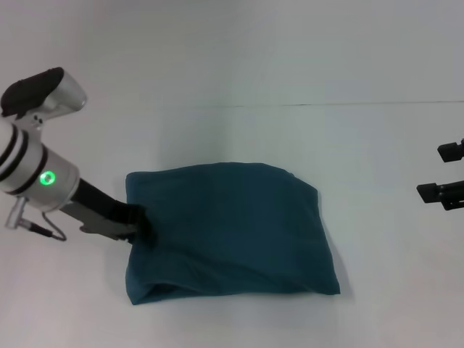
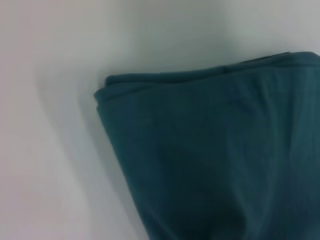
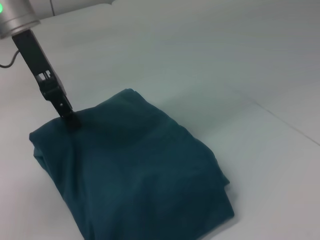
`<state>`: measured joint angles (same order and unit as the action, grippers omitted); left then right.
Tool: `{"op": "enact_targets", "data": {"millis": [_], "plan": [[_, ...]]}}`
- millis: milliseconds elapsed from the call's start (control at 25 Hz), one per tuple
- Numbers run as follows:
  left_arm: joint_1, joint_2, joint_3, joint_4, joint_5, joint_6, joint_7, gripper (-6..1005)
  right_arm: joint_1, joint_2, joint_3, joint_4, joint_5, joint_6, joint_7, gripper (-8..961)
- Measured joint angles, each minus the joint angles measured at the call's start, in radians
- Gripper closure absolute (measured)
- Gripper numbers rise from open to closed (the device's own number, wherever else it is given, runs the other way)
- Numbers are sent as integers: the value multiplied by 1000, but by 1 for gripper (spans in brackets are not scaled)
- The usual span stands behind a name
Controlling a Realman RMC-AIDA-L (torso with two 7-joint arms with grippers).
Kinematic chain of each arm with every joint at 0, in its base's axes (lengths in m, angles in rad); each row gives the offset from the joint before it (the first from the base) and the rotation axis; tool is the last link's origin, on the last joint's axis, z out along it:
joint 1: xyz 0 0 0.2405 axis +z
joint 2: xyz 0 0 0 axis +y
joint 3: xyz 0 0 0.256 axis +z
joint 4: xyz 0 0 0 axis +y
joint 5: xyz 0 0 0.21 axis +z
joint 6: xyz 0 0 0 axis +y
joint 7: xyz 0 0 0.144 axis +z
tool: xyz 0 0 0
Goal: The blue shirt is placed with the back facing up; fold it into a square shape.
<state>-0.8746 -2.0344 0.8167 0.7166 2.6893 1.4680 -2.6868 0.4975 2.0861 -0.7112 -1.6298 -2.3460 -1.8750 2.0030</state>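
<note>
Shirt (image 1: pixel 232 232) lies mid-counter (image 1: pixel 239 65), already folded to rough square, layers stacked. Left gripper (image 1: pixel 140 225) at shirt's left edge, fingers touching fabric; cannot tell if clenched. Right gripper (image 1: pixel 448 172) parked far right, fingers released. Judged final step: release, withdraw, square edges.

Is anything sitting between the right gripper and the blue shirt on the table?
Nothing visible. Only bare white table lies between the right gripper, at the right edge, and the folded blue shirt. The left gripper is at the shirt's left side.
</note>
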Motion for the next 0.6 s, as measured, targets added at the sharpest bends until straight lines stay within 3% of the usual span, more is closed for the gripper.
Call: {"op": "enact_targets", "data": {"millis": [120,200,400,600], "plan": [[46,2,-8,51,-50,8,49,890,-6,2,-1,1,2,-1,1,113],[83,6,-32,94,-106,25,89,681,-10,3,-1,1,3,-3,1,113],[193,-1,-156,252,-290,169,325,507,-28,7,-4,19,19,-11,-12,112],[289,-12,-242,262,-392,356,662,381,-62,8,-12,60,82,-52,-51,112]]}}
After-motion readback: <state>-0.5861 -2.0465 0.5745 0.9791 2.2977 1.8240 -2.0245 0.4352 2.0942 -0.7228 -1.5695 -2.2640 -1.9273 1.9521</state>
